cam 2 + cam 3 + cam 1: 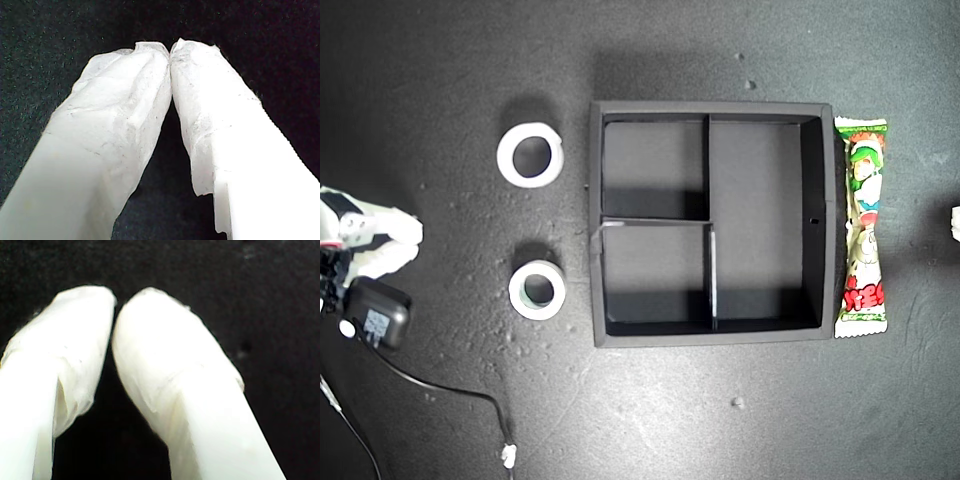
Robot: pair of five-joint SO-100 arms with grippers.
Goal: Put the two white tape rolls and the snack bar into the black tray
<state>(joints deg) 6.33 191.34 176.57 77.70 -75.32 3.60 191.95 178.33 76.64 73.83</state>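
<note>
Exterior view: black tray [596, 220] sits mid-frame, all three compartments empty. Wider white tape roll [530, 155] and smaller white tape roll [538, 290], greenish core, both lie flat on the mat off the tray's wall on the exterior view's left, clear of it. Snack bar [861, 226] lies lengthwise just beside the opposite wall, outside the tray. An arm [375, 245] pokes in at the exterior view's left edge, near the rolls; a sliver of white at the right edge – can't tell what it is. Black adapter [380, 318] and cable [470, 390] trail across the mat below that arm.

First wrist view: my first gripper [170, 50] has tips pressed together, nothing between them, only dark mat behind.

Second wrist view: my second gripper [114, 305] – tips nearly meeting, nothing pinched, dark mat behind.

Nothing started, I'd judge. For a roll: spread the jaws, come down with one finger through the open centre, pinch the ring wall, lift clear of the tray's wall before moving over.

Surface: dark speckled mat [650, 420], a few crumbs, flat. Keep the cable out of the sweep.
</note>
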